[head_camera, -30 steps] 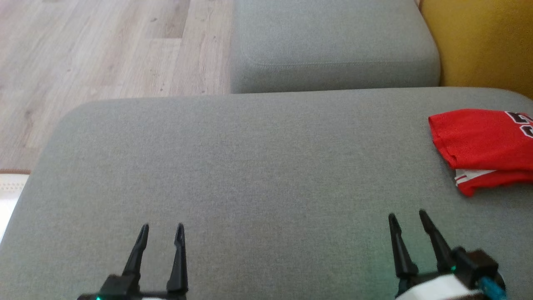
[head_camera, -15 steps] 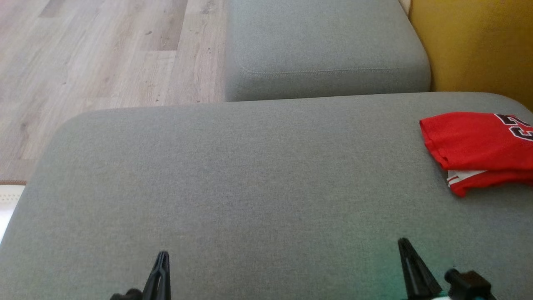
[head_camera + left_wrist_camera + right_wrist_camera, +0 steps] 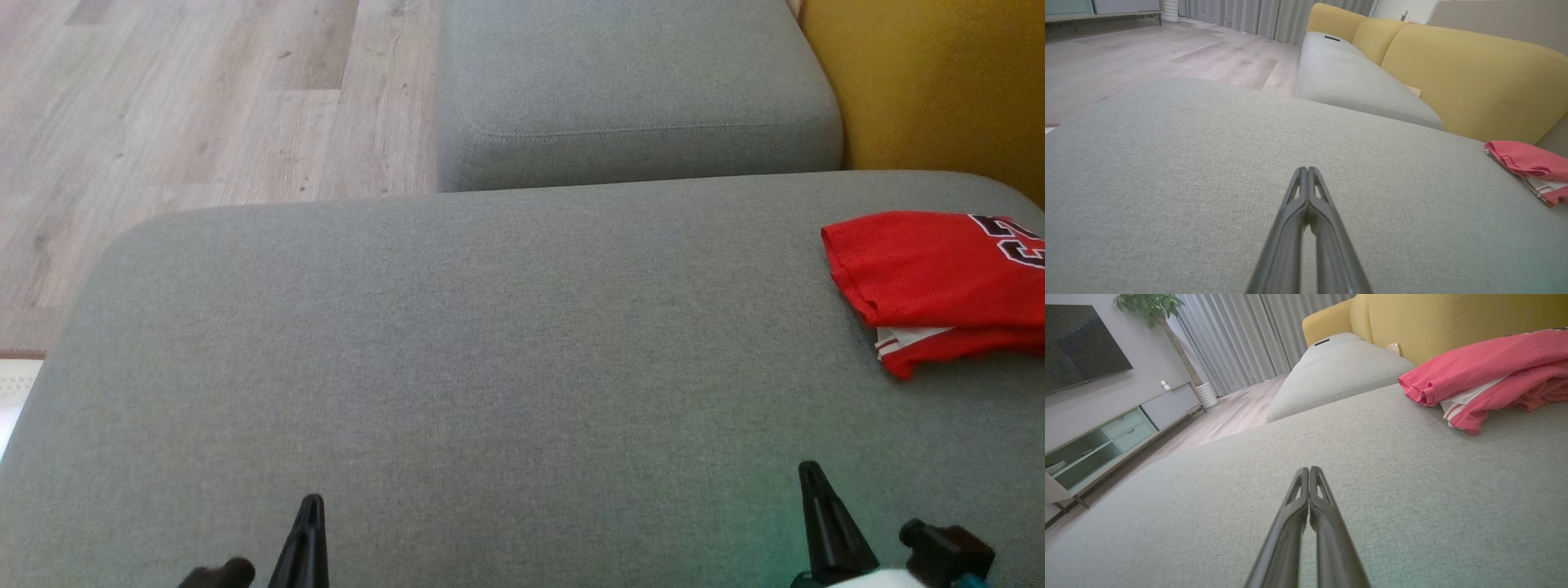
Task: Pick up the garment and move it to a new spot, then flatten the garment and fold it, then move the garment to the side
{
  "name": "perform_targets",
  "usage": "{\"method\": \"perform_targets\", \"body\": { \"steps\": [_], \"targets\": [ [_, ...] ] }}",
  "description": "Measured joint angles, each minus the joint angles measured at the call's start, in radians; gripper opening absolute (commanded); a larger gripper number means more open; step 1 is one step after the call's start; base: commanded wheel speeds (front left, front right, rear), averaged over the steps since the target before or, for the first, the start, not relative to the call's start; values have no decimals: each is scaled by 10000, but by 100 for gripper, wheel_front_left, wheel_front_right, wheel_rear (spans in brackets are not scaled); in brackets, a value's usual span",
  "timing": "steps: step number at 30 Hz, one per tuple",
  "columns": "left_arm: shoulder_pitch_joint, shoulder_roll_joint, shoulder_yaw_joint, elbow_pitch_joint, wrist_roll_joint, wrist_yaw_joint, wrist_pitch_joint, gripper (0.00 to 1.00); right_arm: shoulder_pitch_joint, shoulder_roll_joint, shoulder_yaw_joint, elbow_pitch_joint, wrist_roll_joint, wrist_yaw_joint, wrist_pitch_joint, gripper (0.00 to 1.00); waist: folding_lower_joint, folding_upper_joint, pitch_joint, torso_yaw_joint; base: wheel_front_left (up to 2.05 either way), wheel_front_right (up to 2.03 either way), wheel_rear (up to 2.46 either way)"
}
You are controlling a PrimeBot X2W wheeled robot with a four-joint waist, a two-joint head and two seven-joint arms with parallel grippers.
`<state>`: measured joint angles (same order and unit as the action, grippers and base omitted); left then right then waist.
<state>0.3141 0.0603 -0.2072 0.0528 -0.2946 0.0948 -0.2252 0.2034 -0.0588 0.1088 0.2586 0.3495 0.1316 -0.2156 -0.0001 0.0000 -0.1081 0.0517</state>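
Observation:
The garment (image 3: 939,286) is a red jersey with white trim and dark numerals, folded and lying at the right edge of the grey cushion (image 3: 490,367). It also appears as a folded red garment (image 3: 1531,167) at the far right of the left wrist view and as the garment (image 3: 1486,375) at the upper right of the right wrist view. My left gripper (image 3: 310,510) is shut over bare cushion at the lower left, fingertips pressed together (image 3: 1306,170). My right gripper (image 3: 811,478) is shut too, empty, well short of the jersey (image 3: 1309,470).
A second grey seat cushion (image 3: 637,90) lies beyond the first one. A yellow sofa back (image 3: 939,82) rises at the right. Wooden floor (image 3: 188,106) runs along the left. A media cabinet (image 3: 1106,437), TV and curtains stand farther off.
Both grippers went from open to shut and have drawn back toward the bottom edge of the head view. The camera shifted slightly; the garment lies as before.

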Motion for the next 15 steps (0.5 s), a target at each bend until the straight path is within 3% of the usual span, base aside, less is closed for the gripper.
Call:
{"method": "perform_targets", "body": {
  "steps": [15],
  "targets": [
    [-517,35,272,376,-1885,-336,393,0,-387,-6,-226,10,1764,0,341,0,0,0,150,-69,0,0,0]
  ]
}}
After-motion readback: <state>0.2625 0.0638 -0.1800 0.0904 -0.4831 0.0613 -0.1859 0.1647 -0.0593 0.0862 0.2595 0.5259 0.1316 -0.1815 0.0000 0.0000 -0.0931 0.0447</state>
